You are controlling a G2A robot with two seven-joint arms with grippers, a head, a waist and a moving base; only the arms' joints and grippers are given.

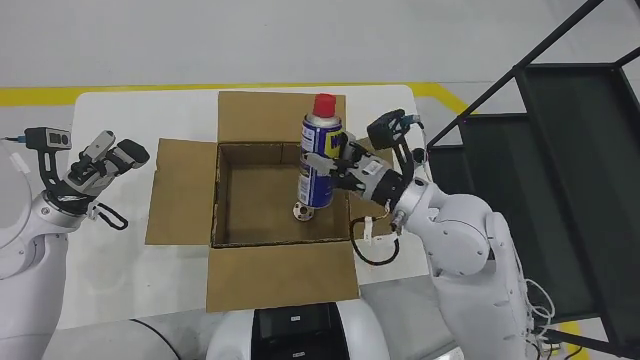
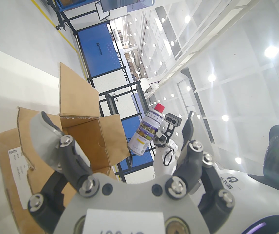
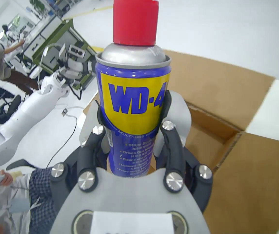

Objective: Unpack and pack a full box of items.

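The right hand (image 3: 135, 115) grasps the spray can (image 3: 132, 93) round its middle, upright above the open box (image 1: 280, 144) close to its right wall, so the slick can might slip down or knock that wall; the left hand (image 1: 113, 155) hangs open, well left of the box.

The right gripper (image 3: 132, 120) clamps an upright blue-and-yellow spray can (image 3: 132, 86) with 1 red cap (image 3: 135, 20), fingers (image 3: 179, 113) pressing its barrel at 3 and 9 o'clock, an open cardboard box (image 3: 227, 91) just beyond.
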